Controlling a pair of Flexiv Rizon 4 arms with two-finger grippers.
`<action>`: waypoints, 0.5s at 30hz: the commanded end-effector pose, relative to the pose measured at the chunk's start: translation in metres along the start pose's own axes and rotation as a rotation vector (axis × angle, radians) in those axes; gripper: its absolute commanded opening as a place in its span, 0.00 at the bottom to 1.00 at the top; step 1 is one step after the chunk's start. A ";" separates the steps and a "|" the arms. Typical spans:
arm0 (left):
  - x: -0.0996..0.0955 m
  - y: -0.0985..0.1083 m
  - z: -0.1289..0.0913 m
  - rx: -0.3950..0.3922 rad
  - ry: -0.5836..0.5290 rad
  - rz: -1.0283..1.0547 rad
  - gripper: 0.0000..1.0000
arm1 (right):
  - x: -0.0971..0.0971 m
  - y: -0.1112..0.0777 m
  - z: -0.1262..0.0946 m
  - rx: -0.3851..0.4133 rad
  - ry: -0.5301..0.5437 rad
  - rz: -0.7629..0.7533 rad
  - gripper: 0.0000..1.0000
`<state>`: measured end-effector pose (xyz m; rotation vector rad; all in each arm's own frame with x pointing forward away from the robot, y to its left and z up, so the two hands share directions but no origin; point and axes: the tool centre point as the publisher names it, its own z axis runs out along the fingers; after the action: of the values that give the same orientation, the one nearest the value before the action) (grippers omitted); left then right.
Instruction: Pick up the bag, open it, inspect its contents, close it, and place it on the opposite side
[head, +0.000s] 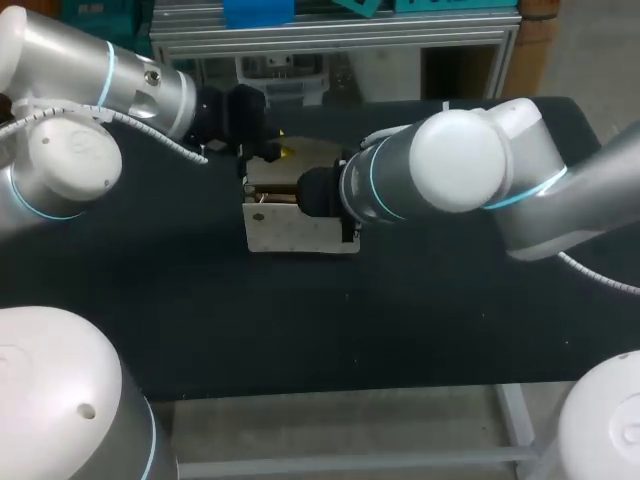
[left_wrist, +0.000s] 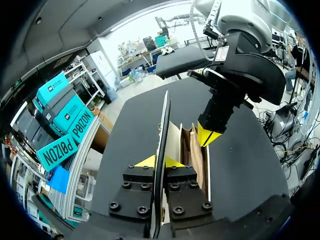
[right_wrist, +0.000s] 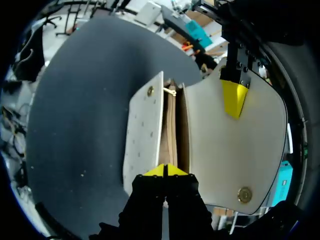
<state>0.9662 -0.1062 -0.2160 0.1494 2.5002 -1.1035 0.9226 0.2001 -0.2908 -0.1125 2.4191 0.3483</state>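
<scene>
A cream-white bag (head: 290, 232) stands open in the middle of the black table (head: 420, 320). Its flap (right_wrist: 225, 145) with a gold snap is lifted back. My left gripper (left_wrist: 159, 162) is shut on the flap's edge (left_wrist: 164, 125), which runs thin between its yellow tips; in the head view it sits behind the bag (head: 272, 152). My right gripper (right_wrist: 165, 170) is shut on the rim of the bag's body, next to the studded front panel (right_wrist: 142, 135). Tan inner compartments (right_wrist: 172, 130) show between front panel and flap. I see nothing lying inside them.
The black table top stretches bare on both sides of the bag and toward its front edge (head: 330, 392). My two arms meet over the table's middle, the right wrist (head: 390, 185) covering part of the bag.
</scene>
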 end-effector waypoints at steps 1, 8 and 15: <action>-0.001 0.001 -0.002 0.013 -0.008 -0.009 0.00 | 0.009 0.002 -0.003 0.016 0.006 -0.018 0.00; 0.001 -0.001 -0.002 0.015 -0.002 -0.001 0.00 | 0.007 0.001 -0.011 0.026 -0.028 -0.007 0.00; 0.004 -0.002 0.000 0.009 0.012 0.004 0.00 | -0.009 0.003 -0.026 0.009 -0.117 0.008 0.00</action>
<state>0.9616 -0.1071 -0.2173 0.1612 2.5042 -1.1130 0.9183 0.2013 -0.2670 -0.0792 2.3325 0.3286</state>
